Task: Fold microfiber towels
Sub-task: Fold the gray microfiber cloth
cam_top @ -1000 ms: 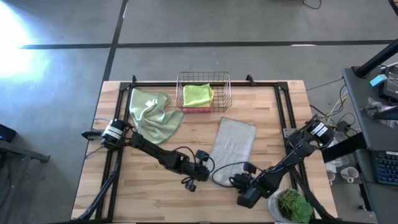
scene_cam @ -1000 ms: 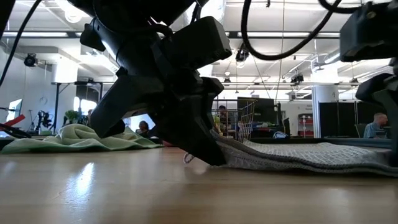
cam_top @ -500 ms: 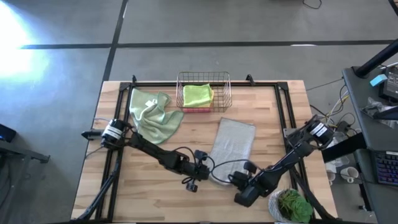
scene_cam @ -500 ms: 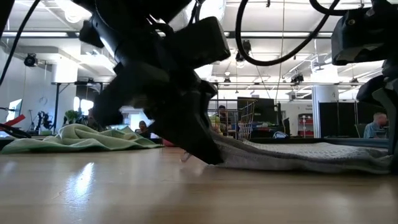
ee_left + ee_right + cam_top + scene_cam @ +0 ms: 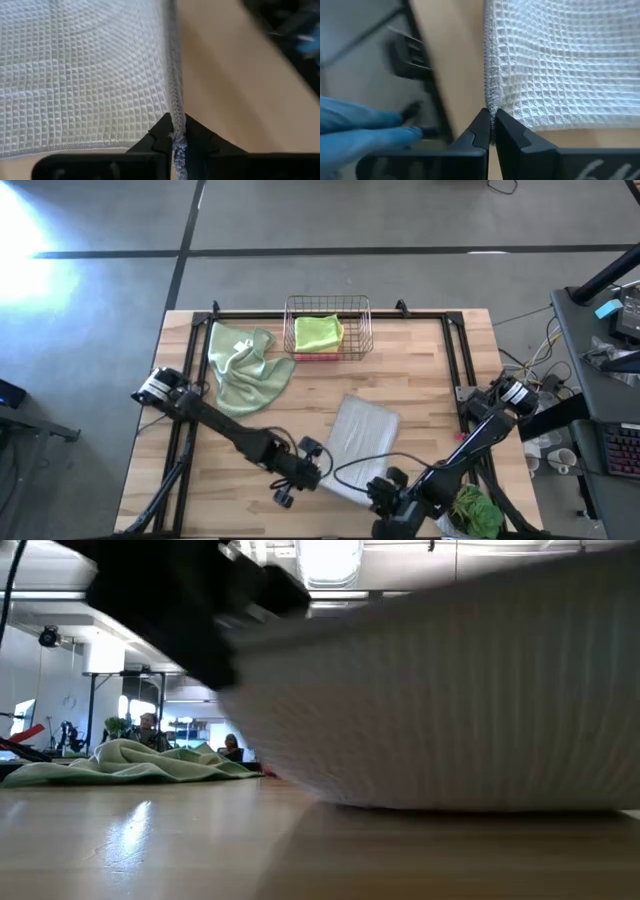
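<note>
Both grippers pinched on the grey-beige waffle-weave microfiber towel (image 5: 352, 442)

Left gripper (image 5: 174, 139) and right gripper (image 5: 491, 131) each clamp a hemmed corner, seemingly lifted off the wooden table (image 5: 420, 360).

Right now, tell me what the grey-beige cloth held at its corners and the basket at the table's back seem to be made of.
Grey-beige waffle-weave cloth: soft woven textile, probably microfiber or cotton; matte, with a grid of small raised squares and a stitched hem, draping where it is lifted.
Copper-coloured wire basket: apparently thin metal wire in an open grid, coated or plated; which finish is too small to tell.
</note>
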Tool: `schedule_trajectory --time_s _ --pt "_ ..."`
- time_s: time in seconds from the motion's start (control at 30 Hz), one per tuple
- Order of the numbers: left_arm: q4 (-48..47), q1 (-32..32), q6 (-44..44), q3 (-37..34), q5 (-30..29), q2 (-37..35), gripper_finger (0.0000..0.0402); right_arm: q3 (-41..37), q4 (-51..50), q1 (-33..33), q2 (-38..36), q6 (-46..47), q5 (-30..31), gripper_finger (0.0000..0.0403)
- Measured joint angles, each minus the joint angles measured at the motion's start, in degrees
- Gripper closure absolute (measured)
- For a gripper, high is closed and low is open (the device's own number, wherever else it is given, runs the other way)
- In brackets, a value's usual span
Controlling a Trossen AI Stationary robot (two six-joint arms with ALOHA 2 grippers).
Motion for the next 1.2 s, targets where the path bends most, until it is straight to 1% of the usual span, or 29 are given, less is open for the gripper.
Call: schedule_trajectory --time_s 0.1,0.27,0.33,0.43,0.6,0.7,0.8,0.93,1.07,1.2 --pt "-2.9 -2.9 -0.3 0.6 0.3 -1.1 0.0387 4.7 0.3 0.8 1.1 1.1 0.4 0.0394" --pt "-4.5 -6.3 -5.3 0.9 -0.1 -2.9 0.0387 14.1 -1.1 1.7 5.5 1.5 0.4 0.0394" --pt "-5.2 -7.2 -5.9 0.9 -2.4 -3.4 0.0387 18.1 -2.9 1.8 7.9 1.8 0.3 0.0394" --pt "-5.3 -7.5 -5.9 0.8 -4.7 -4.0 0.0387 24.3 -8.9 1.8 12.2 2.3 0.1 0.0394" --pt "-5.4 -6.2 -5.9 0.8 -8.9 -4.0 0.0387 34.0 -25.5 1.8 18.7 7.9 0.2 0.0394" --pt "-5.2 -4.2 -5.9 0.7 -10.4 -4.0 0.0387 38.1 -35.0 1.8 20.7 10.8 0.6 0.0394" --pt "-5.6 -1.9 -5.9 0.5 -10.7 -4.0 0.0387 39.9 -43.4 1.6 20.9 13.6 0.9 0.0394" --pt "-5.5 1.9 -5.9 0.4 -10.9 -4.0 0.0387 39.6 -52.9 0.9 19.7 18.1 1.0 0.0394" --pt "-5.0 5.7 -5.9 0.4 -11.2 -4.0 0.0387 38.1 -54.9 -0.9 18.6 17.9 1.3 0.0394" --pt "-4.9 8.0 -4.9 0.4 -11.2 -4.0 0.0387 35.9 -54.8 -3.6 18.6 13.3 1.5 0.0394"
